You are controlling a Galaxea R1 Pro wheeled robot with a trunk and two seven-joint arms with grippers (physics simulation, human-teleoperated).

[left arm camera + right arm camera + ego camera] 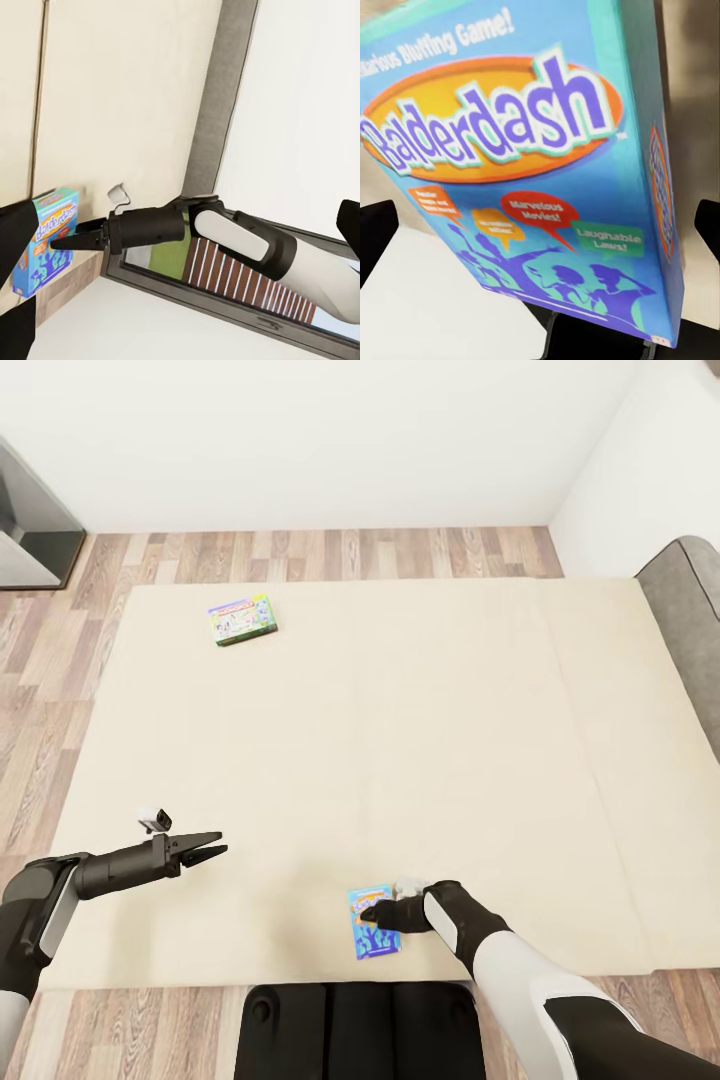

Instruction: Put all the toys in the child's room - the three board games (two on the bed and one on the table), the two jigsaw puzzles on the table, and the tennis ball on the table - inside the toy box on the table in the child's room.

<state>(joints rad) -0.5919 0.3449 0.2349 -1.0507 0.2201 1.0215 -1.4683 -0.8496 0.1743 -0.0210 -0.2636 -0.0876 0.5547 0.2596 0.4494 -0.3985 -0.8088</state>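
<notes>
A blue "Balderdash" board game (pixel 378 942) lies flat on the cream bed (pixel 420 710), close to its near edge. My right gripper (pixel 368 912) hovers over the box's middle. Its fingers (pixel 375 232) stand open on either side of the printed lid (pixel 525 165). From the left wrist the same box (pixel 46 240) shows with the right gripper (pixel 58 241) over it. A green-bordered board game (pixel 241 620) lies far back on the bed's left. My left gripper (pixel 215 847) hangs open and empty over the bed's near left.
Wood-plank floor (pixel 300 555) runs around the bed, with white walls behind. A grey headboard (pixel 690 600) bounds the bed on the right. A dark cabinet (pixel 30 525) stands at the far left. My dark base (pixel 350 1030) sits against the bed's near edge.
</notes>
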